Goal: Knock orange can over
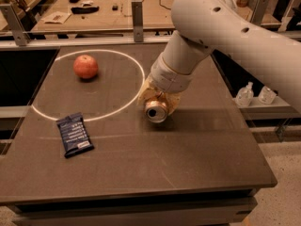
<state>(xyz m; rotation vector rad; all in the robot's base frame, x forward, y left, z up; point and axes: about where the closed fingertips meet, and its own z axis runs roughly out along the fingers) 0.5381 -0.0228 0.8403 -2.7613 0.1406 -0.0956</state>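
The orange can [156,110] lies on its side on the dark table [141,159], just right of the white circle, with its silver top facing the camera. My gripper [158,99] is right at the can, low over the table, mostly hidden under the white wrist [172,72]. The can's body is largely covered by the gripper.
A reddish apple [85,66] sits inside the white circle [51,114] at the back left. A dark blue snack packet [75,134] lies at the front left on the circle line. Two small bottles [244,95] stand on a shelf off the table's right edge.
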